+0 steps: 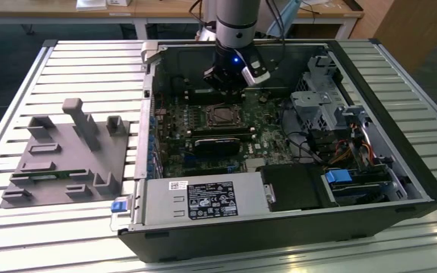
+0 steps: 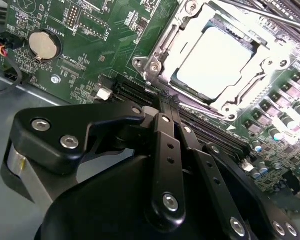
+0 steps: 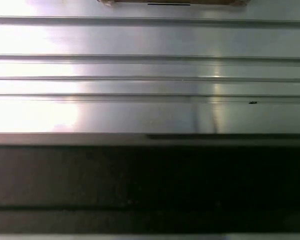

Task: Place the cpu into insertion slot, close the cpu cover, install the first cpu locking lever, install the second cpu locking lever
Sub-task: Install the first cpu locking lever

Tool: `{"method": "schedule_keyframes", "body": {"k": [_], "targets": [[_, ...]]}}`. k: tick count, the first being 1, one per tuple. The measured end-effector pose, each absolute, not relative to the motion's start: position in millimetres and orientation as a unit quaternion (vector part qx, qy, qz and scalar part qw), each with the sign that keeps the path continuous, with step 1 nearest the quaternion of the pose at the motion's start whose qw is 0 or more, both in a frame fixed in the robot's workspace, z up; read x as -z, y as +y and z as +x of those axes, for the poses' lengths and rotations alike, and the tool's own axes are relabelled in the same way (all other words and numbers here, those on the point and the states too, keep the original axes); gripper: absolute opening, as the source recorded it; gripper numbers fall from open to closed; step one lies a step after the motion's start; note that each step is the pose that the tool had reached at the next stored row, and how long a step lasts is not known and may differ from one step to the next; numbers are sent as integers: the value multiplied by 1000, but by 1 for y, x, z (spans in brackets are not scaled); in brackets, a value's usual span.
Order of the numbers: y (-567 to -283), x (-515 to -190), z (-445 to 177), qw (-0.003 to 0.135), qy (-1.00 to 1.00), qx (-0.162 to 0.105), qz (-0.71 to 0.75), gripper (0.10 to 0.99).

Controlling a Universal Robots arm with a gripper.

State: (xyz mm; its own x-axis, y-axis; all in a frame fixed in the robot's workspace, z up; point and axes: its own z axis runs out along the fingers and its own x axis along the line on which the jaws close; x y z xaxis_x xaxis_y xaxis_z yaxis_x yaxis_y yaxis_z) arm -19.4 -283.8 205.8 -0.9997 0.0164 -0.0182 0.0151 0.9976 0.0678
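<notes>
In the second wrist view the cpu (image 2: pixel 217 62) lies seated in the insertion slot (image 2: pixel 182 87), framed by the cpu cover (image 2: pixel 162 47) closed over it. The exterior view shows the arm upright inside the open computer case (image 1: pixel 400 165), its gripper (image 1: pixel 230 79) just above the socket; whether the fingers are open I cannot tell.

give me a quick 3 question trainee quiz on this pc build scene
1. True or false: the cpu already sits in the insertion slot.
2. What lies over the cpu's edges? A) a heatsink B) the cpu cover C) a cable
3. In the exterior view, where is the end effector relative to the slot?

Key: 1 true; 2 B; 3 just above it in the image, inside the computer case.
</notes>
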Motion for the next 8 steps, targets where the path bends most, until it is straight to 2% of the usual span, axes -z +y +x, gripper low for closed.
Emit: {"method": "schedule_keyframes", "body": {"k": [8], "targets": [[-284, -199, -18, 9, 999, -33, 8, 106]]}}
